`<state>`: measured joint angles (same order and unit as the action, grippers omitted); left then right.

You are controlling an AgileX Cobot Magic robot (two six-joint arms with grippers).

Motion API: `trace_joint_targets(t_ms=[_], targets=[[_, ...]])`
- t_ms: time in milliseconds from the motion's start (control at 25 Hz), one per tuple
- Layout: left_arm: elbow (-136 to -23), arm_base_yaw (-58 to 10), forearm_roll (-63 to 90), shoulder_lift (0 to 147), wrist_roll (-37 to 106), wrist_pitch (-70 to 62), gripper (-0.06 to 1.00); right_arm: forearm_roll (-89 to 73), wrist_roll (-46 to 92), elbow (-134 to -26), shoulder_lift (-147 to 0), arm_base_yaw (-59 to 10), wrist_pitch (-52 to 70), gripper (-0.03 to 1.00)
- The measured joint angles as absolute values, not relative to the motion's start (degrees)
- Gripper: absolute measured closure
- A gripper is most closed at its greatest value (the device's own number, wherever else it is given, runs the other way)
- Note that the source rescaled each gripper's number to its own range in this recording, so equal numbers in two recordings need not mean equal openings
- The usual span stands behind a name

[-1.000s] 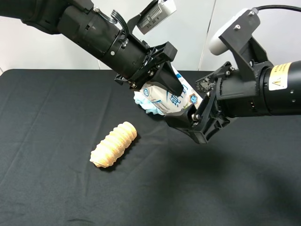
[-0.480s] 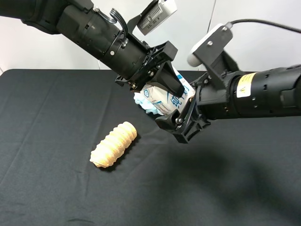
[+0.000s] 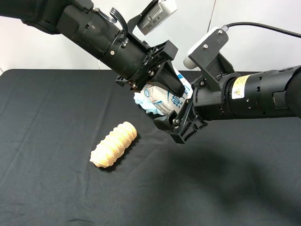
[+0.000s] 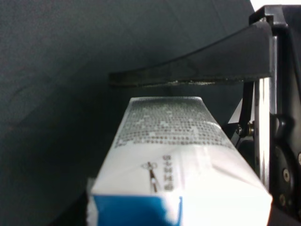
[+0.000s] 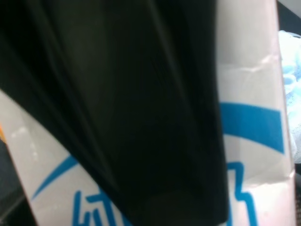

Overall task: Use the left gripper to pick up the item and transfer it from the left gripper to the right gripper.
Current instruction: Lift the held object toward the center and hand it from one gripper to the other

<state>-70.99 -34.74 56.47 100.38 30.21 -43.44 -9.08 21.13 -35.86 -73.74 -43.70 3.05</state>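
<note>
Over black bench (image 3: 56, 197) we see left pincer (image 3: 164, 87) clamped on carton (image 3: 162, 100) in mid-air, its long axis poking toward right pincer (image 3: 178, 115), whose jaws look spread around the free end, not yet touching.

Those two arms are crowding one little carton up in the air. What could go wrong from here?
1. The left gripper holds the carton above the table. The jaws of the right gripper do not grip it yet, so an early release could drop it.
2. Both sets of jaws crowd one small carton, so they might collide or crush it.
</note>
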Motion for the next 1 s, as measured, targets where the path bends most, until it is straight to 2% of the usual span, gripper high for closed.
trace_joint_targets(t_ms=[40, 80, 120, 160, 800, 880, 960, 1000], targets=[[-70.99, -34.74, 56.47, 100.38, 30.21, -43.44, 0.94, -9.08, 21.13, -35.86, -73.74, -43.70, 3.03, 0.27], [-70.99, -34.74, 56.47, 100.38, 30.21, -43.44, 0.94, -9.08, 21.13, -35.86, -73.74, -43.70, 2.98, 0.53], [-70.92, -34.74, 56.34, 100.38, 30.21, -43.82, 0.94, -9.08, 21.13, -35.86, -73.74, -43.70, 2.98, 0.53], [-70.92, -34.74, 56.28, 100.38, 30.21, -43.93, 0.94, -8.84, 21.25, -35.86, -73.74, -43.70, 2.98, 0.88], [-70.98, -34.74, 55.61, 100.38, 30.16, -43.95, 0.94, -8.65, 21.48, -35.86, -73.74, -43.70, 2.99, 0.89], [-70.98, -34.74, 55.30, 100.38, 30.13, -43.95, 0.70, -8.65, 21.42, -35.86, -73.74, -43.70, 3.25, 0.90], [-70.98, -34.74, 55.23, 100.38, 29.75, -44.01, 0.29, -8.65, 21.37, -35.81, -73.82, -43.70, 3.69, 0.93], [-70.98, -34.74, 54.76, 100.38, 29.69, -43.95, 0.16, -8.65, 21.37, -35.76, -73.87, -43.70, 3.86, 0.93]])
